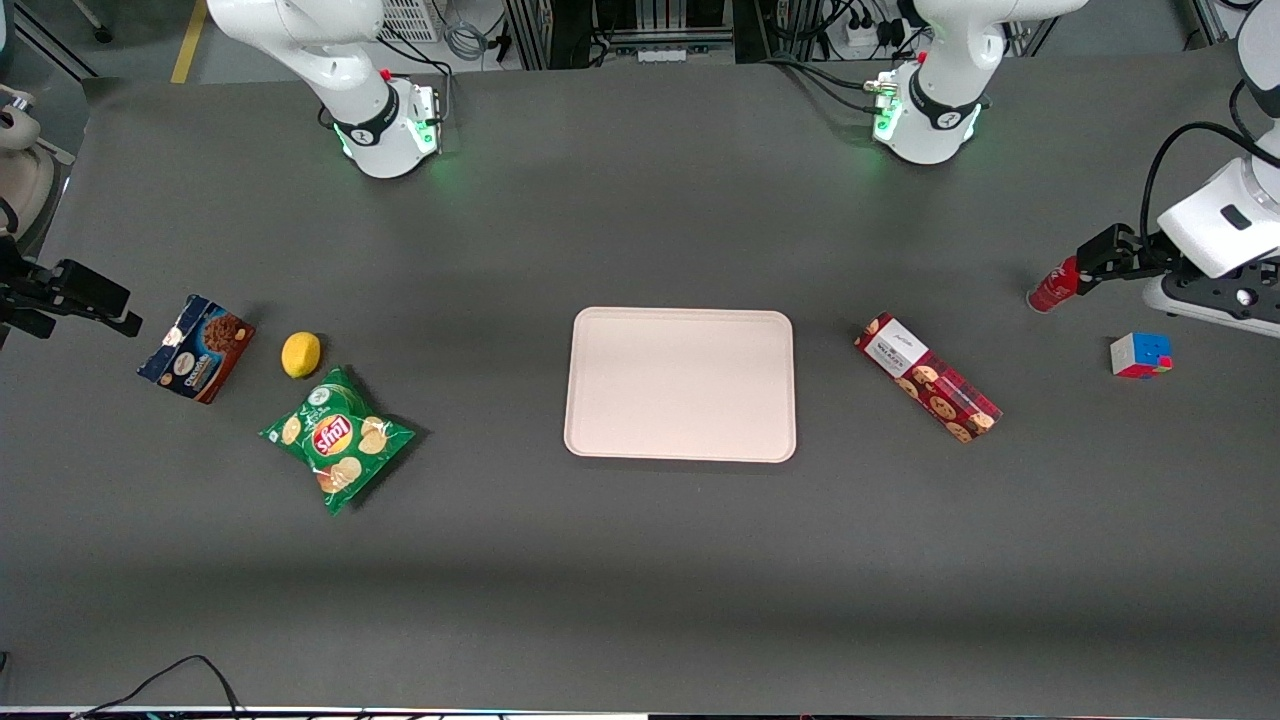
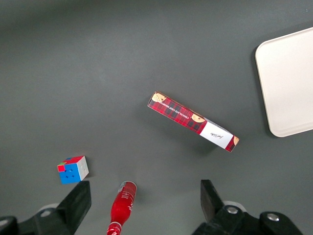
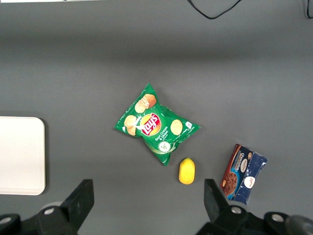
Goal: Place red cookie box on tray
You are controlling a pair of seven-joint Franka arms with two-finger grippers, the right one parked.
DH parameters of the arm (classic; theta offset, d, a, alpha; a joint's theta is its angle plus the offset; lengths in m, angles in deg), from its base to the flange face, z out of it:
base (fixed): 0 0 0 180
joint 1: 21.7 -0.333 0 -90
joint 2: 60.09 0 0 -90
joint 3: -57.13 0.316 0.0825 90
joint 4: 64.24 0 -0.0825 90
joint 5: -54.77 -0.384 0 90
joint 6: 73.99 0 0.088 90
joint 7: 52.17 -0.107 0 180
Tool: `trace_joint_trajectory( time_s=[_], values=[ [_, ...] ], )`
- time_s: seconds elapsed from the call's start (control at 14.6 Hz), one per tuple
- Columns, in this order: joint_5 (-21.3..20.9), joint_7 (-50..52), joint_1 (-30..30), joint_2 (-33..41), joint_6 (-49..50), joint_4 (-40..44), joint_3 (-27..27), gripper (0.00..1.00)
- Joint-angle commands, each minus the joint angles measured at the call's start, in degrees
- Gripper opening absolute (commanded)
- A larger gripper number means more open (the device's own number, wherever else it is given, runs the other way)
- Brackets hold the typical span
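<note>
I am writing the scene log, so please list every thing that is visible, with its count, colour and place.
red cookie box: 1, red tartan, on table beside tray, toward working arm's end
tray: 1, pale pink-beige, table middle
red bottle: 1, red, lying near the gripper
puzzle cube: 1, multicoloured, working arm's end
chips bag: 1, green, toward parked arm's end
lemon: 1, yellow, beside chips bag
blue cookie box: 1, dark blue and brown, beside lemon
gripper: 1, black, open, above the red bottle
</note>
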Motion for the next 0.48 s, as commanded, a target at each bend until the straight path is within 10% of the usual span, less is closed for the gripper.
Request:
trace_joint_trajectory(
  time_s=[0.0, 0.41],
  values=[
    [-0.20, 0.07, -0.15, -0.55, 1.35, 1.59, -0.36, 1.00],
    [-0.12, 3.41, 0.20, -0.55, 1.35, 1.59, -0.36, 1.00]
  ],
)
